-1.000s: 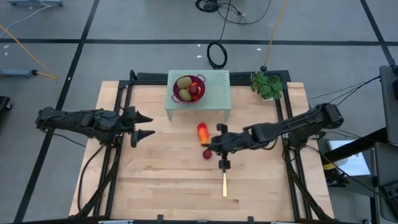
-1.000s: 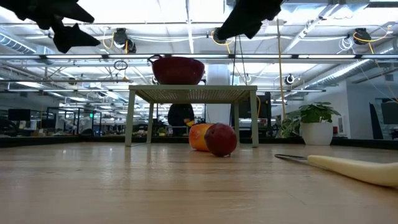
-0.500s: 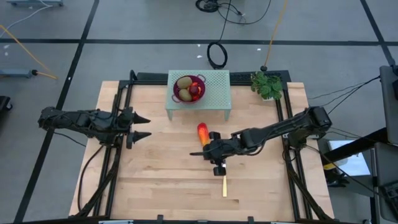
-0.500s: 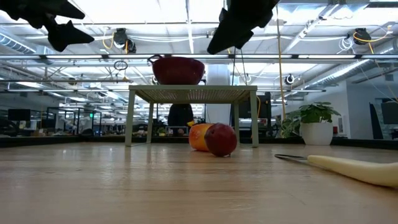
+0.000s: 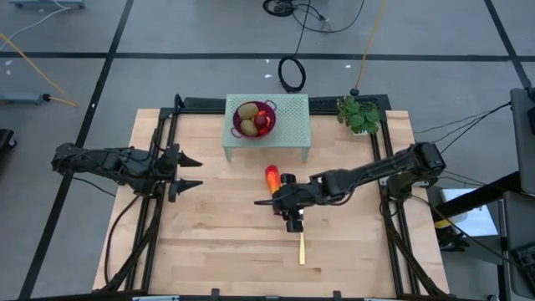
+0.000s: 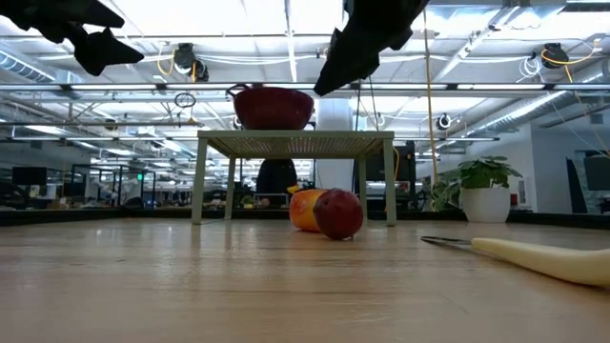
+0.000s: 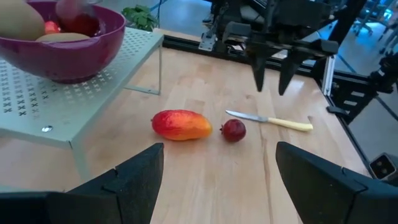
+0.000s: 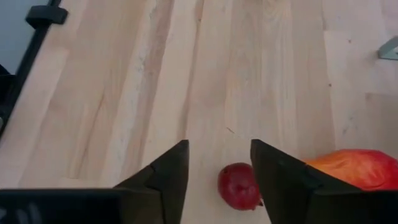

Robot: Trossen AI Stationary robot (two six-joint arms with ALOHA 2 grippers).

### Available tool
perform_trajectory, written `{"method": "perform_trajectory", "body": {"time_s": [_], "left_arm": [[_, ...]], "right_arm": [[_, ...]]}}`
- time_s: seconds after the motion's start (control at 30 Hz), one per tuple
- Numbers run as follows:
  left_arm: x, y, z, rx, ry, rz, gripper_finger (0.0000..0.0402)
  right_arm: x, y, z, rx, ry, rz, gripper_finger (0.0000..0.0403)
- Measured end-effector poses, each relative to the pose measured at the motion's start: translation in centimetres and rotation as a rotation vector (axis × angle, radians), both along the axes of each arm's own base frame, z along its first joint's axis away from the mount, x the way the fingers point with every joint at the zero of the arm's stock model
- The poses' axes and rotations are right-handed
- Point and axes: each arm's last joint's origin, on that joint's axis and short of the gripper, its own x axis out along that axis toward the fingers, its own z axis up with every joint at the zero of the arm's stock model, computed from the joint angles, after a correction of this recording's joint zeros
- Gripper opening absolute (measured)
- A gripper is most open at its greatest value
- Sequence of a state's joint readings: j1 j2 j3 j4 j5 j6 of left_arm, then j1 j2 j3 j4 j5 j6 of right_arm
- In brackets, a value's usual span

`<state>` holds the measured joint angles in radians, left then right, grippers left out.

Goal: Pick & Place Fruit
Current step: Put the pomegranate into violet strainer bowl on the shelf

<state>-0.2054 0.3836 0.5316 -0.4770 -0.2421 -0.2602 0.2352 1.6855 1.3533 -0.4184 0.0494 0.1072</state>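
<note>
One dark red ball (image 8: 239, 185) lies beneath the right gripper (image 8: 219, 167), jaws spread and empty, the oblong fruit (image 5: 272, 176) at its twelve o'clock (left gripper (image 5: 189, 171) spread, well apart at nine).

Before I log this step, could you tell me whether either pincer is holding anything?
Nothing is held: the right pincer hangs open above the small dark red ball; the left pincer is open too.

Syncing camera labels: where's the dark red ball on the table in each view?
High: hidden under the right end effector.
Low: red ball at centre, right of the mango.
Left wrist: centre, between mango and knife.
Right wrist: bottom centre.
Shared landmark: the mango beside it.
</note>
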Motion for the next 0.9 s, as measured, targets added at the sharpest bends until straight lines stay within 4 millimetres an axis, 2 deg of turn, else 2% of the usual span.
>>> {"method": "perform_trajectory", "body": {"time_s": [0.17, 0.3, 0.53, 0.9], "left_arm": [[-0.5, 0.1, -0.4, 0.003, -0.019, -0.010, 0.0310], [-1.4, 0.2, -1.9, -0.026, -0.059, -0.010, 0.0310], [-2.9, 0.4, -3.8, -0.021, -0.145, -0.091, 0.0310], [-3.3, 0.4, -4.5, -0.006, -0.162, -0.103, 0.0310]], "right_arm": [[0.1, -0.7, -0.3, -0.030, 0.019, 0.008, 0.0189], [0.7, -1.3, -1.8, -0.037, 0.071, -0.004, 0.0197], [1.6, -1.2, -4.2, -0.039, 0.137, 0.012, 0.0202], [1.6, -1.6, -5.8, -0.100, 0.214, 0.061, 0.0210]]}}
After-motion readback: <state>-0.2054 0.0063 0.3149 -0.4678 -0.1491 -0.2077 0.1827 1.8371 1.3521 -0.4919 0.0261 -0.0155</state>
